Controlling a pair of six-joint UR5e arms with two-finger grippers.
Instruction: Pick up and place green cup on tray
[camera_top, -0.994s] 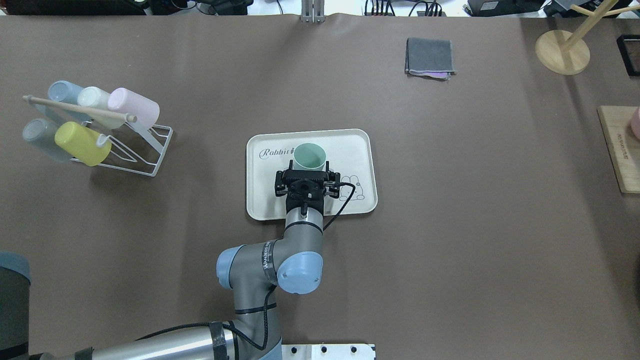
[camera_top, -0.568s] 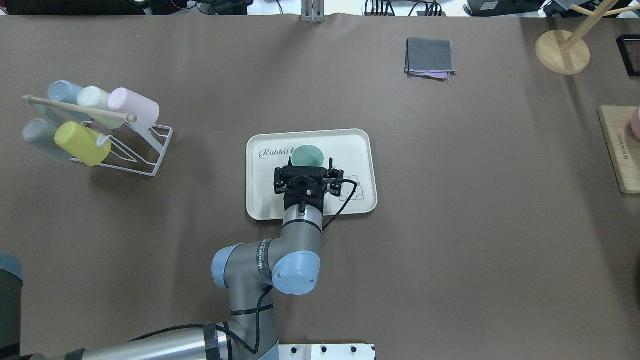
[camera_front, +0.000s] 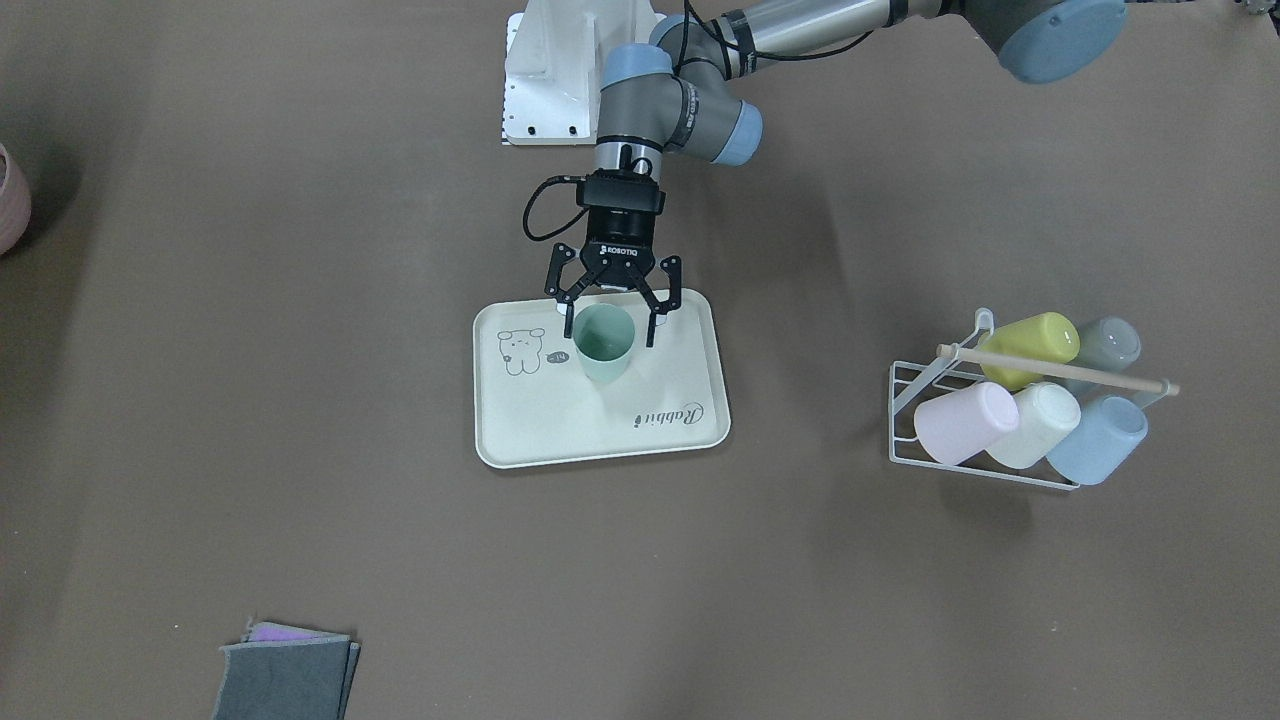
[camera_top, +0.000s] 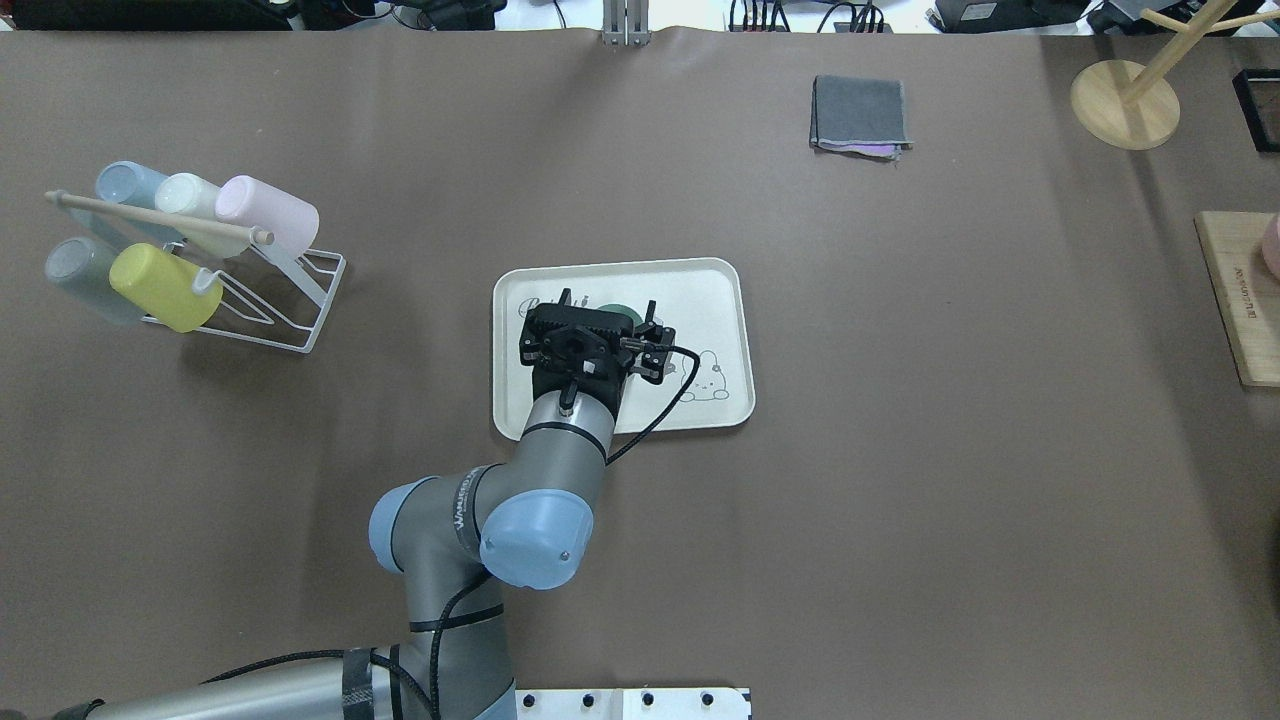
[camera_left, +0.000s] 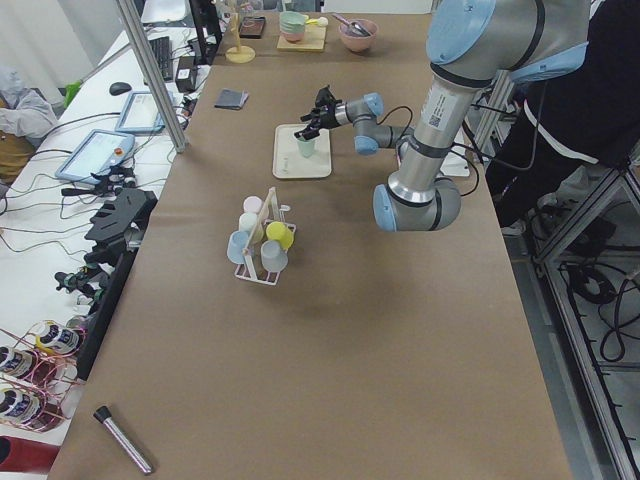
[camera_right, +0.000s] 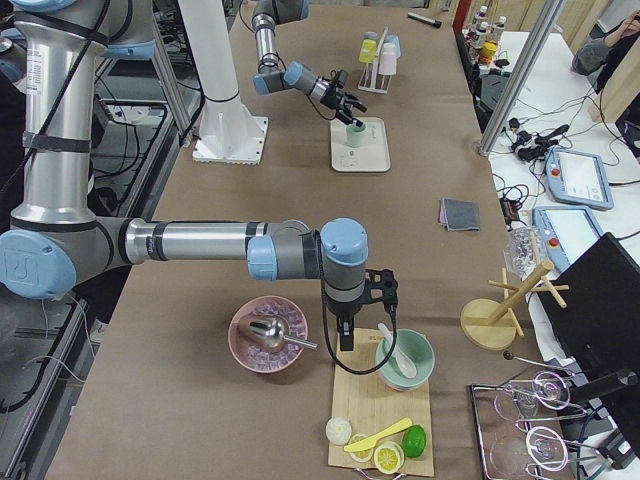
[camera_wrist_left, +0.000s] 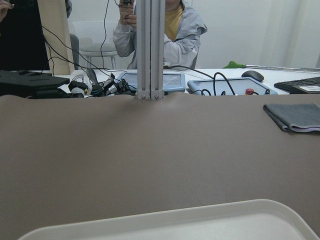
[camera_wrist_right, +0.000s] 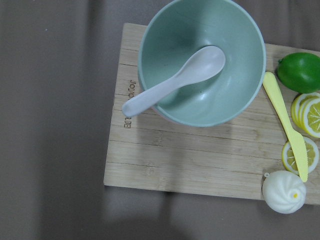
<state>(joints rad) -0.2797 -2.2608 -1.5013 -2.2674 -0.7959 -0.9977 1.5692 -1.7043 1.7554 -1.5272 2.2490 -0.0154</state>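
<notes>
Green cup (camera_front: 604, 345) stands upright, mouth up, on the cream tray (camera_front: 560, 445), in the tray's far half as the robot sees it, with the Rabbit script to its left and the bear drawing nearer and to its right. A second ago it stood upright between the fingers of the left gripper (camera_front: 610, 334), its mouth turned up toward the overhead camera. It stayed upright, and now the fingers are spread wide on either side of the rim, touching neither wall as far as the front view shows. The wrist has also risen over the cup, so from overhead only a green sliver (camera_top: 625, 312) shows past the black claw. That reads as a release: the cup rests on its own base and the placing looks done, leaving only a clean withdrawal without clipping the rim. Far to the left, the wire rack (camera_front: 985, 455) holds the other cups. The right gripper (camera_right: 343, 340) hangs well apart over a wooden board with a green bowl (camera_wrist_right: 200, 60); whether its claw is wide or narrow cannot be told.
</notes>
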